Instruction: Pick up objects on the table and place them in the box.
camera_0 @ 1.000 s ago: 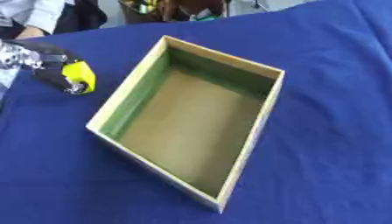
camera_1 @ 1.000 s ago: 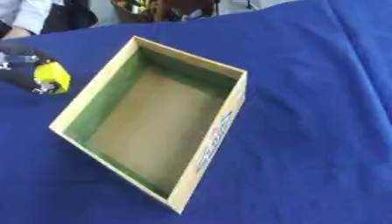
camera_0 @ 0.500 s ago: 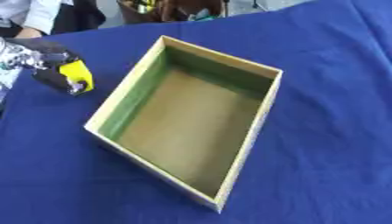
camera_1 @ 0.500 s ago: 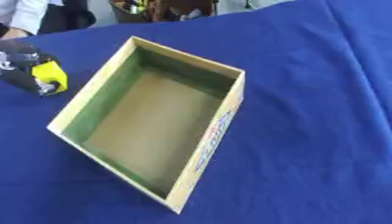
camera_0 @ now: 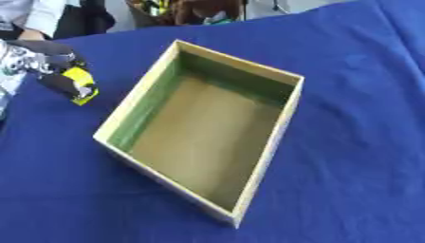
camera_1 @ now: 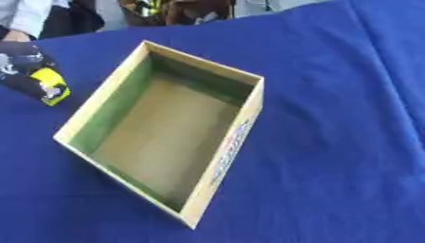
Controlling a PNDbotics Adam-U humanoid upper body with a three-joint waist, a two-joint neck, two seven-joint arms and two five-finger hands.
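An open cardboard box point(camera_0: 280, 123) with a brown floor and green-tinted inner walls lies askew in the middle of the blue tablecloth. My left hand point(camera_0: 35, 59) comes in at the left edge, beyond the box's left wall. Its fingers are curled round a small yellow and black object point(camera_0: 78, 84), which sits low over the cloth, apart from the box. The same object point(camera_1: 50, 86) shows at the left edge of the right eye view. My right hand is in no view.
The blue cloth point(camera_0: 365, 118) stretches wide to the right of the box and in front of it. Past the table's far edge stand dark clutter point(camera_0: 179, 10) and a person in a white sleeve point(camera_0: 41, 12).
Almost nothing differs: my left hand with the yellow and black object stays beside the box's left wall, shifting only slightly.
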